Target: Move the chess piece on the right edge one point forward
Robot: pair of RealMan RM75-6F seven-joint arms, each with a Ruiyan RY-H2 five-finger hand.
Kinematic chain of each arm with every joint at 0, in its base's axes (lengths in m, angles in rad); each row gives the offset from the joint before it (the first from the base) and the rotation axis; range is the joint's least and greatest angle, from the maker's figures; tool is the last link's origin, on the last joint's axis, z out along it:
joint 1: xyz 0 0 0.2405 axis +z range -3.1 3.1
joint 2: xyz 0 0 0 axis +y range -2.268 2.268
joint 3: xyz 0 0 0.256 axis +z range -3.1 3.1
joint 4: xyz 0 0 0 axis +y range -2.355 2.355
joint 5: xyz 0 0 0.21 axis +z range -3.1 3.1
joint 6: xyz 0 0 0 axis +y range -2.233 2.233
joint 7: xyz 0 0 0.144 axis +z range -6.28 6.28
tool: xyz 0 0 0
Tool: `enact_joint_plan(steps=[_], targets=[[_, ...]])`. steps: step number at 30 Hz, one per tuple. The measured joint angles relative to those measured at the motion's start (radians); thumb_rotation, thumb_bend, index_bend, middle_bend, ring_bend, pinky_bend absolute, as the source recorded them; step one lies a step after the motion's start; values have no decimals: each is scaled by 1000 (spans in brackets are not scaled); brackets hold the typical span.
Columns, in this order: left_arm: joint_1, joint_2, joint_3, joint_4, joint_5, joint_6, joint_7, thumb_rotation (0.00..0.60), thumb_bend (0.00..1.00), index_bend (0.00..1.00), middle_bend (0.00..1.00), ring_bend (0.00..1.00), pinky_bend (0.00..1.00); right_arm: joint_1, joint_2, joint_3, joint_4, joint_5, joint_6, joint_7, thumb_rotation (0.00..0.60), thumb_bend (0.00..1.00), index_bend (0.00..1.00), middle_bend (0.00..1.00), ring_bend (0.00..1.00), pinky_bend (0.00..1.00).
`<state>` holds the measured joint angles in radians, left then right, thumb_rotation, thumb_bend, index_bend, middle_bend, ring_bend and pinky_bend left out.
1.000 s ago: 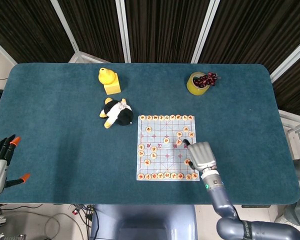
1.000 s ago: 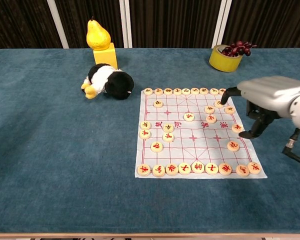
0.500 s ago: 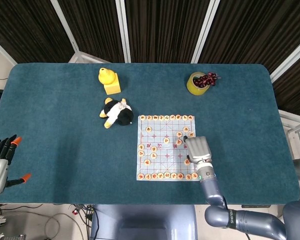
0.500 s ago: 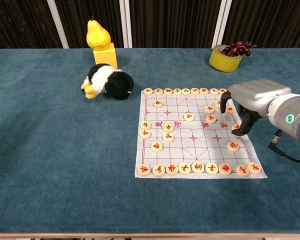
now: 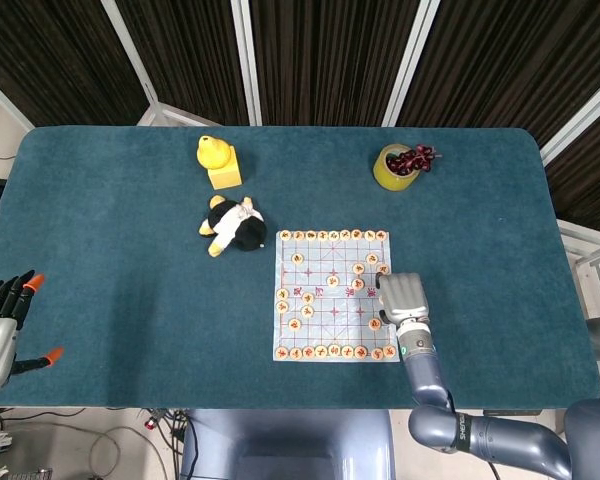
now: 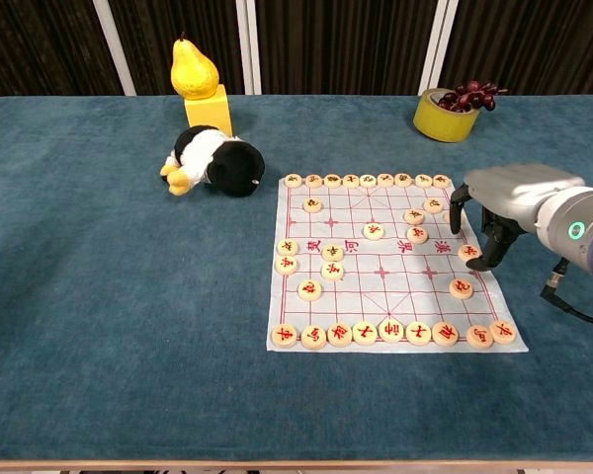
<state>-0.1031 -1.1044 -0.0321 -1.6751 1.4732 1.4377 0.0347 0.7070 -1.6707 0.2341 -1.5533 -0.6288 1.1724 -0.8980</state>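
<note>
The paper chess board (image 6: 376, 296) lies right of centre, with round wooden pieces along its near and far rows and several scattered between. One piece (image 6: 468, 252) sits on the right edge line. My right hand (image 6: 509, 197) hovers over that edge with dark fingertips pointing down. The thumb (image 6: 477, 263) stands just beside this piece, and a finger (image 6: 455, 217) is further up the same edge, covering the spot where another edge piece lay. No piece is lifted. In the head view the right hand (image 5: 402, 298) covers the board's right margin. My left hand (image 5: 0, 322) hangs spread over the table's left edge, holding nothing.
A black-and-white plush toy (image 6: 212, 161) lies left of the board's far corner. Behind it a yellow pear (image 6: 193, 67) stands on a yellow block (image 6: 208, 109). A yellow tape roll (image 6: 443, 118) with dark grapes (image 6: 471, 95) on top sits at the back right.
My right hand has slid slightly right along the board's edge. Its finger now stands over the upper edge piece. The left hand has not moved.
</note>
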Motion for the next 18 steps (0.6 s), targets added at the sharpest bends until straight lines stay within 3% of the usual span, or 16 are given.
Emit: enact_joint_plan(steps=[18], targets=[[-3,3,-4,-4,-13,-8,-7,600,0,0,0,0,0,14,-33,-7,76,17,-8,47,600,392,422,990,1000,1000]])
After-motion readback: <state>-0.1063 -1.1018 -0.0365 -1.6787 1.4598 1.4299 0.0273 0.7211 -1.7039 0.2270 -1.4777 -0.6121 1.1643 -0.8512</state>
